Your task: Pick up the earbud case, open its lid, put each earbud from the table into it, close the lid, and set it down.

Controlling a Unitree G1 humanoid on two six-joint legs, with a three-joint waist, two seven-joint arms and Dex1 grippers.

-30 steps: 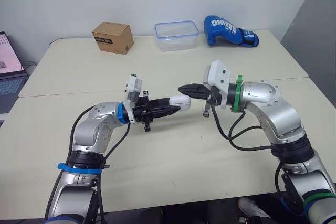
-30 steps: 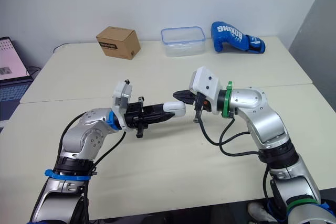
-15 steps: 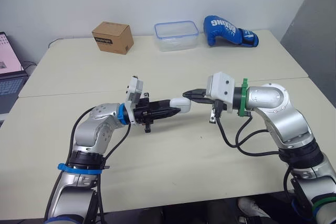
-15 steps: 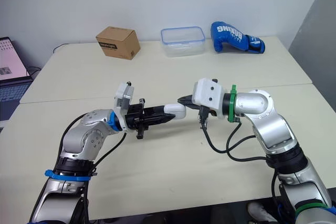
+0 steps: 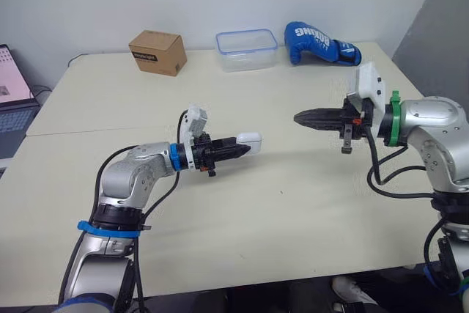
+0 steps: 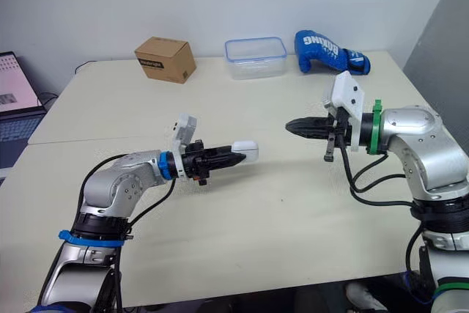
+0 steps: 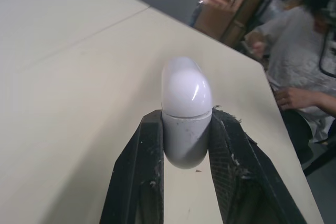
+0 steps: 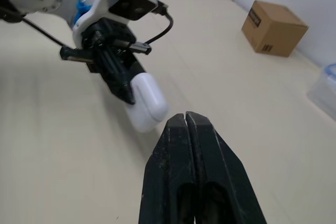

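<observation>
My left gripper (image 5: pixel 236 149) is shut on the white earbud case (image 5: pixel 248 138) and holds it above the middle of the table, pointing right. In the left wrist view the case (image 7: pixel 185 103) sits upright between the two black fingers (image 7: pixel 149 150), its lid down on the seam. My right gripper (image 5: pixel 300 117) hovers to the right of the case, apart from it, pointing at it with its fingers pressed together and nothing between them. The right wrist view shows those shut fingertips (image 8: pixel 185 121) in front of the case (image 8: pixel 146 106).
At the far edge stand a brown cardboard box (image 5: pixel 156 51), a clear plastic container (image 5: pixel 246 49) with a blue rim, and a blue boxing glove (image 5: pixel 319 43). A laptop (image 5: pixel 13 93) sits off the left side. A seated person (image 7: pixel 299 51) shows beyond the table.
My right gripper has drawn back to the right, away from the case it was touching. My left gripper still holds the case and has shifted slightly.
</observation>
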